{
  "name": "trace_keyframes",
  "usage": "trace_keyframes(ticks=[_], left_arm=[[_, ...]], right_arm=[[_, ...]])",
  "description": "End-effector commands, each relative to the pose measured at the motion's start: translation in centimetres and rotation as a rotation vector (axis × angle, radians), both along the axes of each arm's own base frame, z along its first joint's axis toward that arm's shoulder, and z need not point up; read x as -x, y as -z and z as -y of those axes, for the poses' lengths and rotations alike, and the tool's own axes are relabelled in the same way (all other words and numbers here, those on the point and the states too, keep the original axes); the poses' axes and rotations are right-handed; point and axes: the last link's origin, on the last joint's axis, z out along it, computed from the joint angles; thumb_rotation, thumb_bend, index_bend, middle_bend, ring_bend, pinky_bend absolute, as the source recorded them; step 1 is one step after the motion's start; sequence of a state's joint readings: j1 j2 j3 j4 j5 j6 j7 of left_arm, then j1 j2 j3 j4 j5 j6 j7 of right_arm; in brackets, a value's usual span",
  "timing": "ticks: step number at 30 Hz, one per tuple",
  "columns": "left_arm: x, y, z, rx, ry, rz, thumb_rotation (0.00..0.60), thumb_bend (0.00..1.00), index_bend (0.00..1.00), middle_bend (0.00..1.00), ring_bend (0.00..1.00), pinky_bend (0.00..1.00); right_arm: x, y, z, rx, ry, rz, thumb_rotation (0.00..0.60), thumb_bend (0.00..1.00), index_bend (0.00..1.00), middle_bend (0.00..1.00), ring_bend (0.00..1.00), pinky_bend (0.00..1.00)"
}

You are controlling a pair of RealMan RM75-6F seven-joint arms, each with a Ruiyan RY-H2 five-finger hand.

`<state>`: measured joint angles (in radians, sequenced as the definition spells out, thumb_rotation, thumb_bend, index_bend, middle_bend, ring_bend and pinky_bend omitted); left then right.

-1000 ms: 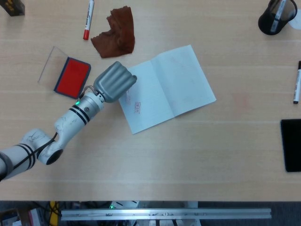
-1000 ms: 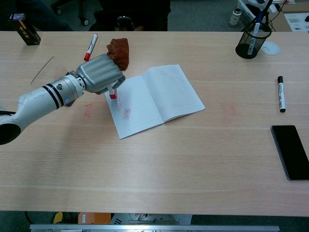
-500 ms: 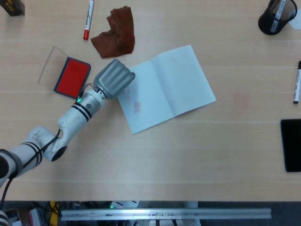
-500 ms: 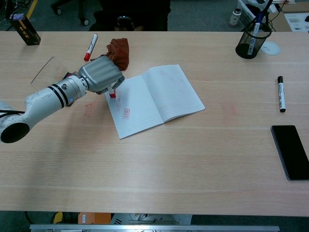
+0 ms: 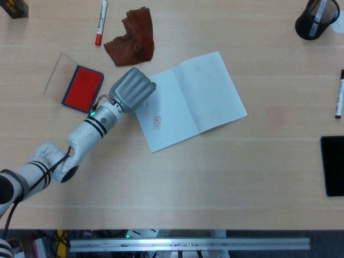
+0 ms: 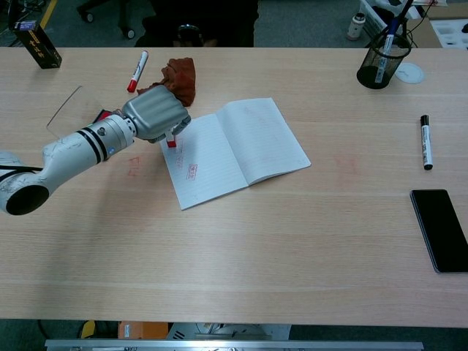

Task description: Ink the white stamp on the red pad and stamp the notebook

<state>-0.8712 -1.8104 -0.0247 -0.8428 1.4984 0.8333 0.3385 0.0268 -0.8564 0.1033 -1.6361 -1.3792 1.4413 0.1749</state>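
Left robot hand (image 6: 155, 117) grips white stamp (image 6: 170, 140) over notebook (image 5: 189, 101) left edge; red pad (image 5: 83, 87) at 9 o'clock; red print (image 6: 191, 172) on page

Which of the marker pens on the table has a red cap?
The red-capped marker at the far left, beside the brown cloth. The black-capped marker lies near the right edge.

A red marker (image 5: 100, 22) lies beside a crumpled brown cloth (image 5: 131, 36).
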Motion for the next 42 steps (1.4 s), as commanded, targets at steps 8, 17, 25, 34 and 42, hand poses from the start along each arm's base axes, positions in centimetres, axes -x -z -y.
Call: trace_keyframes(ticks=[8,17,25,34,42], left_arm=[[-0.2,0.1,0.1,0.002,0.01,-0.011,0.6,0.31,0.57,1.0,1.0,1.0],[-0.4,-2.8,-0.1,-0.046,0.029,0.053,0.6,0.3,0.57,1.0,1.0,1.0],[0.5,-5.9,2.0,-0.06,0.047,0.093,0.6,0.31,0.56,1.0,1.0,1.0],[1.8,-7.0,5.6,-0.03,0.068,0.075,0.6,0.31,0.56,1.0,1.0,1.0],[2.6,-7.2,7.5,-0.007,0.077,0.057,0.6,0.31,0.56,1.0,1.0,1.0]], right_arm=[[0.1,-0.2,-0.2,0.005,0.004,0.0,0.6,0.05,0.3,0.41,0.35,0.47],[0.2,-0.3,-0.3,0.014,-0.001,0.005,0.6,0.05,0.3,0.41,0.35,0.47],[0.0,0.0,0.2,0.005,-0.019,0.018,0.6,0.05,0.3,0.41,0.35,0.47],[-0.2,0.4,0.6,-0.009,-0.035,0.026,0.6,0.05,0.3,0.41,0.35,0.47],[-0.2,0.5,0.4,-0.012,-0.035,0.032,0.6,0.05,0.3,0.41,0.35,0.47]])
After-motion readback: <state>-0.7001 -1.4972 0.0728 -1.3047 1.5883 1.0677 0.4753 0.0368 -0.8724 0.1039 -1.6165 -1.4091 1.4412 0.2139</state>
